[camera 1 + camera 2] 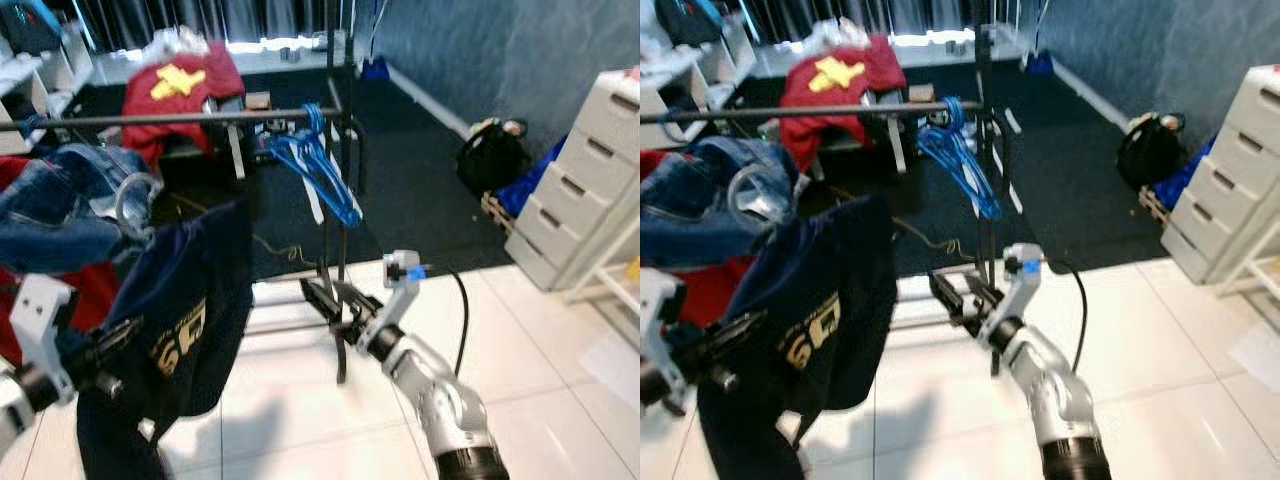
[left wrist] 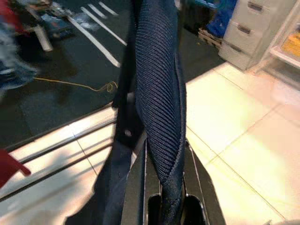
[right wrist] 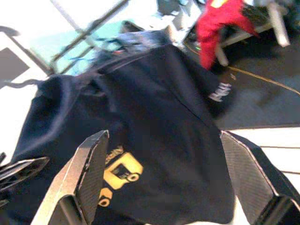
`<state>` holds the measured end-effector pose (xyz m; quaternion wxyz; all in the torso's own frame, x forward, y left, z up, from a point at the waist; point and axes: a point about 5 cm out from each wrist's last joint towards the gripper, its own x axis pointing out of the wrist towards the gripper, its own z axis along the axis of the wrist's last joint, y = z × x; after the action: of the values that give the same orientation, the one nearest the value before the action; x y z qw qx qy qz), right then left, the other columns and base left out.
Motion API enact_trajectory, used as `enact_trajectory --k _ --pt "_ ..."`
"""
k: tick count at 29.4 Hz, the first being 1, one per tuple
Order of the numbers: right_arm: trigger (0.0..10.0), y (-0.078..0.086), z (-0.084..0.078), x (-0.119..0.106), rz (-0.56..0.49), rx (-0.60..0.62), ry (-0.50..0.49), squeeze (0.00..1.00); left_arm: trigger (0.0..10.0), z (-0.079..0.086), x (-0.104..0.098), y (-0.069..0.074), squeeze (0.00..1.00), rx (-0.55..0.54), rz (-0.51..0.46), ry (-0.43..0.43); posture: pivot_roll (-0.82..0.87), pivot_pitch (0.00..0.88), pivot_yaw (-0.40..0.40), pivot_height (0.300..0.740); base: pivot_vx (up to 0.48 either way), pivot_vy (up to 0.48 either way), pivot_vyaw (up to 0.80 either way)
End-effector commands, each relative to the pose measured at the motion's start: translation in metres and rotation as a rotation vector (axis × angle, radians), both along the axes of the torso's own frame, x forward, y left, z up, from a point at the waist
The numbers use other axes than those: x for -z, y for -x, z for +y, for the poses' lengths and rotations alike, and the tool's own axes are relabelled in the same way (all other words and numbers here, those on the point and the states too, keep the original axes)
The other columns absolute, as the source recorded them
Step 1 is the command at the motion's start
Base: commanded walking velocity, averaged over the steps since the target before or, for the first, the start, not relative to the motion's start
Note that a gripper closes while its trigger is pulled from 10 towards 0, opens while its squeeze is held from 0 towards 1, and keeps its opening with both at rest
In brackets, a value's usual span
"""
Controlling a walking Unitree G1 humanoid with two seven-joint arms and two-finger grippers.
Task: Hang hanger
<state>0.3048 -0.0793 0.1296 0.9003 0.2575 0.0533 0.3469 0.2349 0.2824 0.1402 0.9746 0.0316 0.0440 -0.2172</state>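
I am holding my left arm low at my left side, bent up toward the clothes rail point(image 1: 180, 118), and my left gripper point(image 2: 165, 187) is pinching a ribbed fold of the navy shirt point(image 1: 190, 320) between its fingers. The shirt, with yellow lettering on it, is hanging long and nearly straight down below the rail, its top close under the bar and its hem toward the white tiled floor point(image 1: 540, 350). I cannot make out the hanger inside it.

I am reaching my right arm forward and to the left, forearm rising from the lower right, with my right gripper point(image 1: 322, 298) spread wide and aimed at the shirt without touching it. A bunch of blue hangers point(image 1: 318, 165) is dangling from the rail beyond it, slanting down to the right.
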Motion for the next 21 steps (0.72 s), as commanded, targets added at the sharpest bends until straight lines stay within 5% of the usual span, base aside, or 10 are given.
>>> enact_trajectory --k 1,3,6,9,21 --pt "10.0 -0.003 0.003 -0.006 -0.030 -0.007 0.014 0.00 10.0 -0.019 0.005 -0.009 0.00 -0.006 -0.030 0.047 -0.10 0.000 0.024 0.740 0.000 0.000 0.00" --pt "10.0 -0.005 0.002 -0.007 -0.037 0.011 0.016 0.00 10.0 -0.034 0.011 -0.015 0.00 -0.020 -0.039 0.111 -0.10 0.000 0.024 0.740 0.000 0.000 0.00" --pt "10.0 -0.008 0.000 -0.007 -0.053 0.023 0.060 0.00 10.0 -0.090 0.027 -0.017 0.00 0.053 -0.025 0.239 -0.10 0.000 0.022 0.740 0.000 0.000 0.00" --pt "10.0 -0.009 -0.002 -0.011 -0.074 0.005 0.067 0.00 10.0 -0.107 0.035 -0.014 0.00 0.070 -0.013 0.248 -0.10 0.000 0.018 0.740 0.000 0.000 0.00" --pt "10.0 -0.015 -0.007 -0.023 -0.149 -0.039 0.102 0.00 10.0 -0.104 0.034 -0.021 0.00 -0.017 -0.058 0.223 -0.09 0.000 0.010 0.740 0.000 0.000 0.44"
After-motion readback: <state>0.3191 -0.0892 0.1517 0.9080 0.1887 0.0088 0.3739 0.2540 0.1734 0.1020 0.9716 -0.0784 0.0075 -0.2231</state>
